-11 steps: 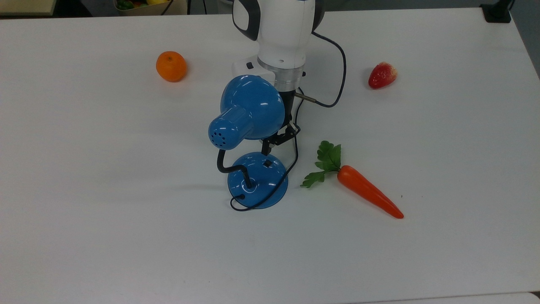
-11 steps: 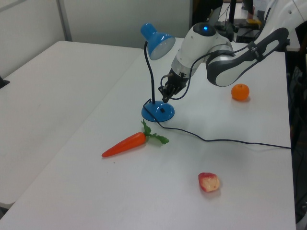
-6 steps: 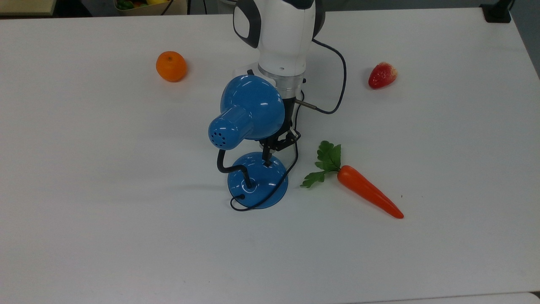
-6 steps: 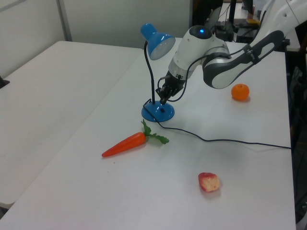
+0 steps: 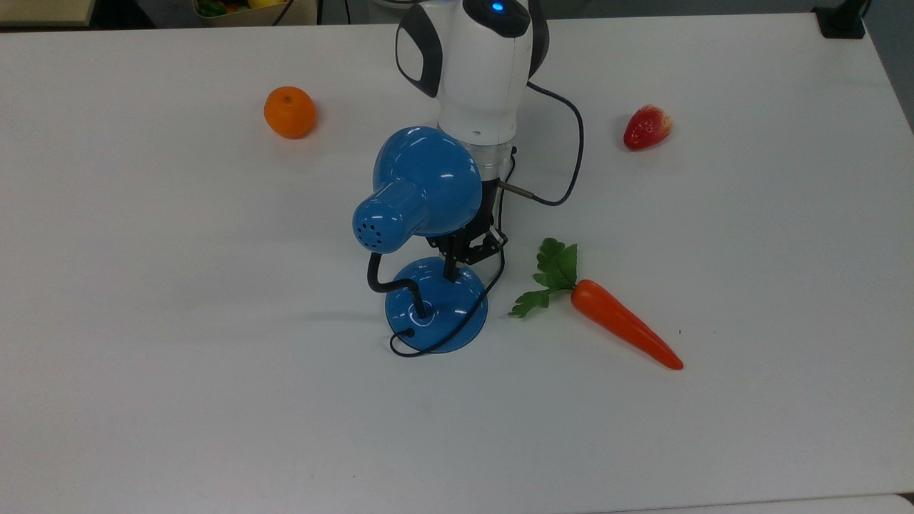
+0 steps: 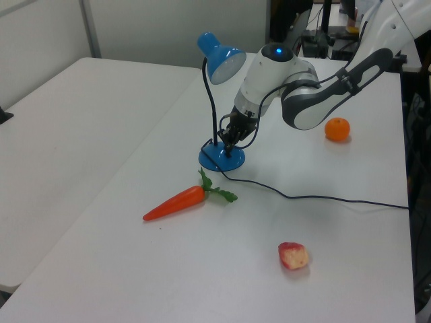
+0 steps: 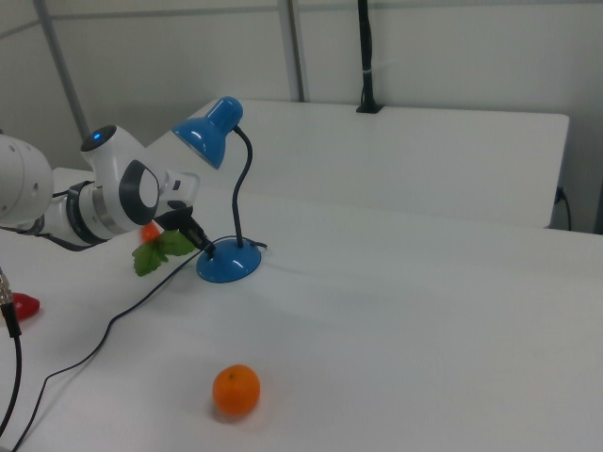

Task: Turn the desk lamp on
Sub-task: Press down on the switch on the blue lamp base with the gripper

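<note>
Fingertips seemingly closed together, gripper [image 5: 451, 270] down on desk lamp [image 5: 425, 235] base at mid-table, likely over its small switch. Glossy domed metal, probably slippery and light: best pressed straight down on the switch, never at the springy gooseneck.
</note>
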